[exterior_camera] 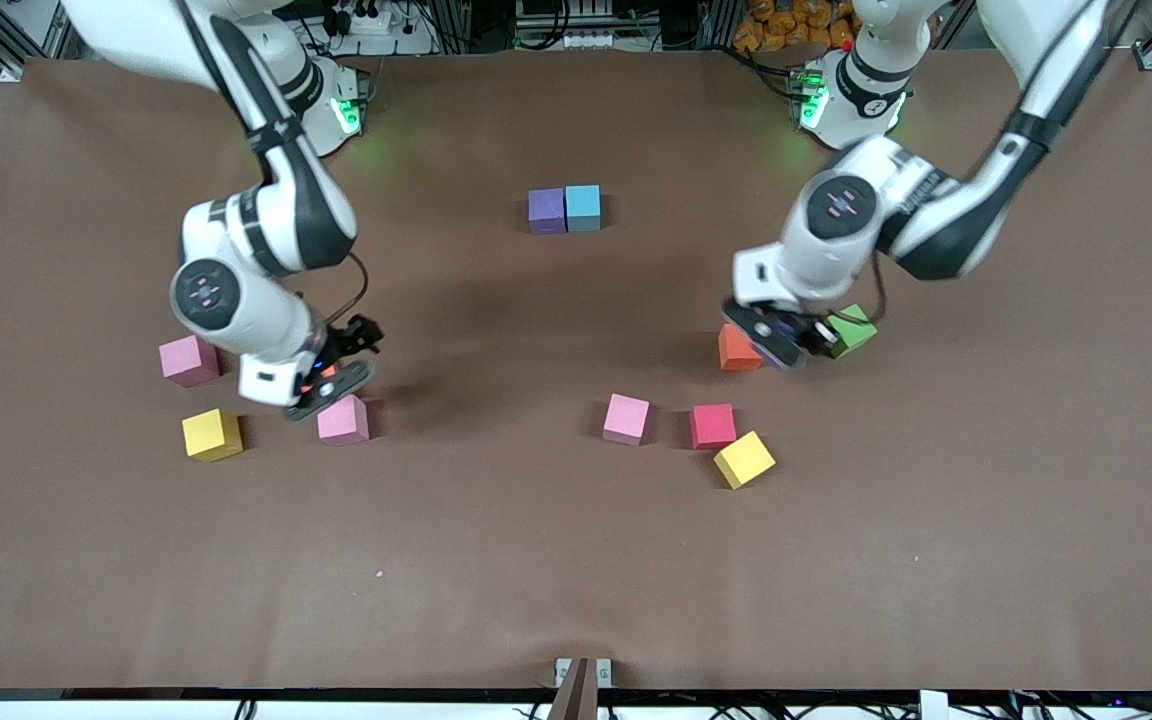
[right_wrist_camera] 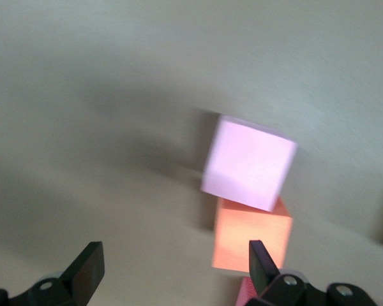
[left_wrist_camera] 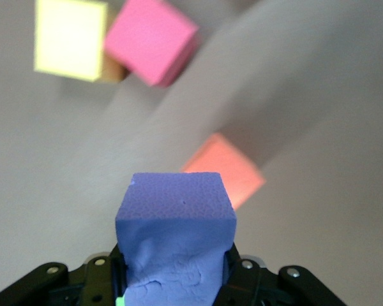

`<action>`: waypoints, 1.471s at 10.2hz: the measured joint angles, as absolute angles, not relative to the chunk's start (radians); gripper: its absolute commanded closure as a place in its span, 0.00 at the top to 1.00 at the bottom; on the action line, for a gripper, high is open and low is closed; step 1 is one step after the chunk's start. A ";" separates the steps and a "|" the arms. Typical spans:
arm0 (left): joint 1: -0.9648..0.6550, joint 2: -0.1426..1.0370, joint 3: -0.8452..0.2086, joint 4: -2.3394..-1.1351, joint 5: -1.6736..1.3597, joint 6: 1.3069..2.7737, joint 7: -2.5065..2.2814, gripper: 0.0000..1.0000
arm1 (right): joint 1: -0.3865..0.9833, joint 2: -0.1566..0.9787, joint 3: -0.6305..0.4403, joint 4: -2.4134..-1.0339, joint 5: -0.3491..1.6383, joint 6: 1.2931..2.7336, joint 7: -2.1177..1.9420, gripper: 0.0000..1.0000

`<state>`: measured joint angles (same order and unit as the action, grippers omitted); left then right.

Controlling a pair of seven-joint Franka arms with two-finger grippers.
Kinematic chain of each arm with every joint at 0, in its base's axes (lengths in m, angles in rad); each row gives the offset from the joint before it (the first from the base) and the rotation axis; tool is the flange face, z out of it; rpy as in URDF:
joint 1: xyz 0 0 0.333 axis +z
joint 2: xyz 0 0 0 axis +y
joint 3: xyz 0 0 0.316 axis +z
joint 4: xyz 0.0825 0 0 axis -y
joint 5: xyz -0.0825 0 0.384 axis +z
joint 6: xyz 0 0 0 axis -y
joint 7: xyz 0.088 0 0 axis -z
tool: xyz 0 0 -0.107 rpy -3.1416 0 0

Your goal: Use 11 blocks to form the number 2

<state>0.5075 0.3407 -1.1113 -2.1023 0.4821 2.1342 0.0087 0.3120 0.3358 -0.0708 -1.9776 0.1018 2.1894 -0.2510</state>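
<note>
My left gripper point(exterior_camera: 786, 345) is shut on a purple block point(left_wrist_camera: 175, 210), held well above the table beside an orange block point(exterior_camera: 736, 348). My right gripper point(exterior_camera: 331, 380) is open and high over another orange block point(right_wrist_camera: 252, 242), which lies off to one finger's side, not between the fingers. A pink block point(exterior_camera: 343, 420) sits just nearer the camera. A purple block point(exterior_camera: 546, 210) and a sky blue block point(exterior_camera: 583, 207) touch side by side mid-table, toward the robots. Loose blocks: pink point(exterior_camera: 190, 360), yellow point(exterior_camera: 212, 434), pink point(exterior_camera: 626, 418), red point(exterior_camera: 713, 425), yellow point(exterior_camera: 744, 459).
A green cube point(exterior_camera: 851, 330) lies right beside the left gripper, toward the left arm's end of the table. The brown table point(exterior_camera: 576, 560) stretches bare toward the front camera.
</note>
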 measured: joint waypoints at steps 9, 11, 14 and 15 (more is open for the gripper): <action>-0.005 0.454 -1.076 -2.141 0.480 2.120 -0.274 0.25 | 0.248 0.538 -0.070 -1.838 0.093 2.318 0.035 1.00; -0.146 0.467 -0.972 -2.141 0.480 2.121 -0.305 0.25 | 0.284 0.562 -0.069 -1.825 0.085 2.319 0.075 1.00; -0.190 0.487 -0.950 -2.141 0.494 2.121 -0.314 0.24 | 0.290 0.585 -0.073 -1.818 0.031 2.320 0.088 1.00; -0.198 0.498 -0.950 -2.141 0.522 2.121 -0.322 0.24 | 0.290 0.589 -0.074 -1.818 0.028 2.323 0.088 1.00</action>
